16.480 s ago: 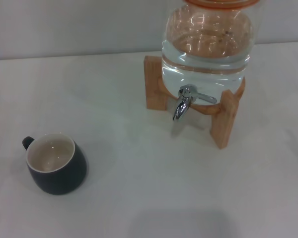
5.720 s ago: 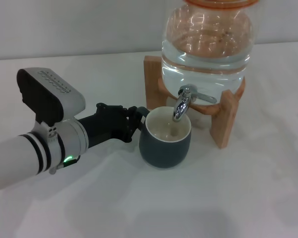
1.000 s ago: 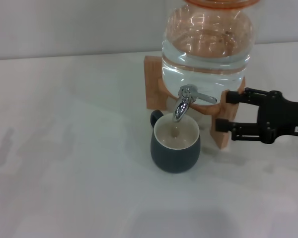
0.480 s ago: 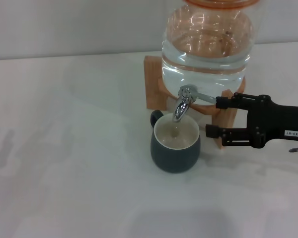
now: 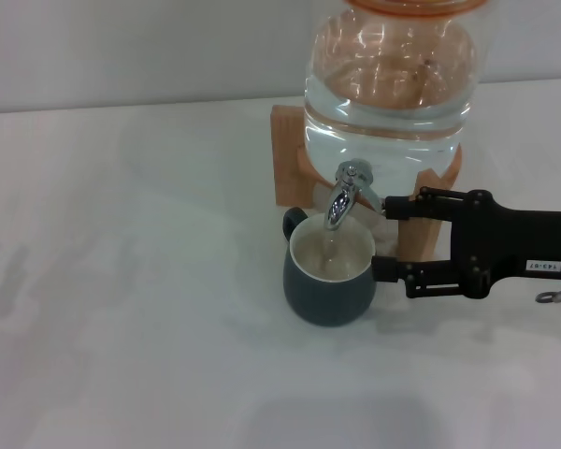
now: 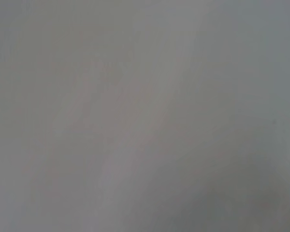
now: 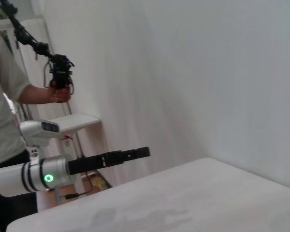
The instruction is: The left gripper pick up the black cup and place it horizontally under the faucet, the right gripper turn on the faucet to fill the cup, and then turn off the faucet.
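Observation:
The black cup point(image 5: 329, 281) stands upright on the white table point(image 5: 131, 281), right under the spout of the chrome faucet point(image 5: 341, 198) on the clear water jar point(image 5: 388, 84). A thin stream seems to run from the spout into the cup. My right gripper point(image 5: 383, 238) is open and reaches in from the right. Its upper finger point(image 5: 402, 204) is at the faucet's lever. Its lower finger point(image 5: 402, 273) is beside the cup's right wall. My left gripper point(image 7: 128, 154) is out of the head view. It shows far off in the right wrist view, held level off the table's side.
The jar rests on a wooden stand point(image 5: 288, 159) at the back of the table. A person point(image 7: 7, 121) stands beyond the table's far side in the right wrist view, holding a handheld device. The left wrist view shows only a plain grey surface.
My right gripper has moved left, from beside the stand up to the faucet's lever and the cup. The lever no longer sticks out to the right, and water now shows in the cup.

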